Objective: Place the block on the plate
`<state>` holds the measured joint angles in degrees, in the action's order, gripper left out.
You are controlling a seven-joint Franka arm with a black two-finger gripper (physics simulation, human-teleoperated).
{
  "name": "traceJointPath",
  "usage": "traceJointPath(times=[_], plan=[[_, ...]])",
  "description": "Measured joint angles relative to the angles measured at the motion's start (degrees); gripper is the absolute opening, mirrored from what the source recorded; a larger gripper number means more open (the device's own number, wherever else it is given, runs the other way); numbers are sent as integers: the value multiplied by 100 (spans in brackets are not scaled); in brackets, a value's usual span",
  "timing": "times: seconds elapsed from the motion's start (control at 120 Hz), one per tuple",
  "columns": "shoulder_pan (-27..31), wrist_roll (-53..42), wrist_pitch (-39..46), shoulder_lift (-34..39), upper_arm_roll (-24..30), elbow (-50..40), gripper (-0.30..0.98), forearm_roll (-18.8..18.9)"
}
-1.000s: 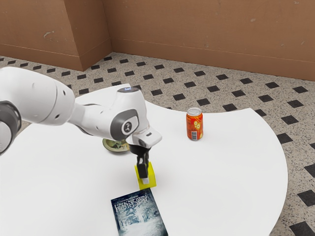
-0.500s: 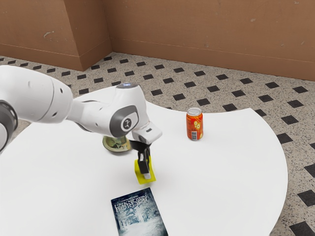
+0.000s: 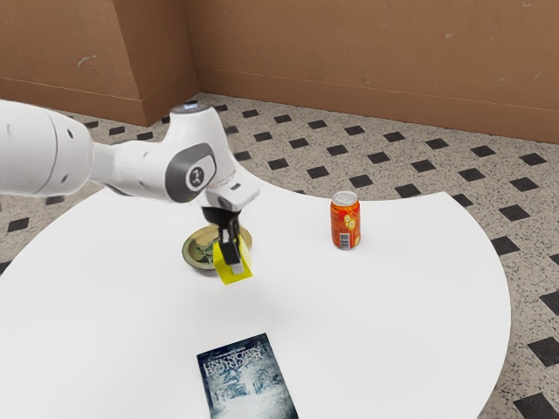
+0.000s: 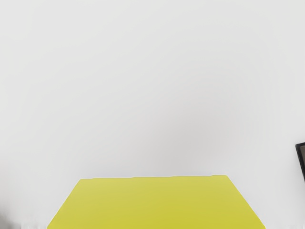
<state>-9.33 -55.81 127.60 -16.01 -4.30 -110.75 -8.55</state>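
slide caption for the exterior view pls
A Franka gripper holds a yellow block above a white table with a plate, drink can and book.

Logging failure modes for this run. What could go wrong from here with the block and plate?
1. Short placement: in the exterior view, the block overlaps the plate's near edge. Lowering too soon could catch the rim or leave the block half off.
2. Tipping: the plate looks curved and not much wider than the block, so an off-centre release might leave it leaning.
3. Slip: the gripper holds the block aloft; a weak grip could drop it.
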Motion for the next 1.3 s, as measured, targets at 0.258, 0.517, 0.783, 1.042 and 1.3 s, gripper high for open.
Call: traceJointPath(times=[0.258, 0.517, 0.783, 1.042, 1.3], plan=[[5, 47, 168, -349, -687, 640, 40, 134], [19, 134, 214, -926, -1121, 1481, 40, 141], [23, 252, -177, -1454, -1195, 1899, 39, 29], [39, 322, -289, -1728, -1274, 2039, 39, -12], [51, 364, -185, -2046, -1306, 2373, 39, -58]])
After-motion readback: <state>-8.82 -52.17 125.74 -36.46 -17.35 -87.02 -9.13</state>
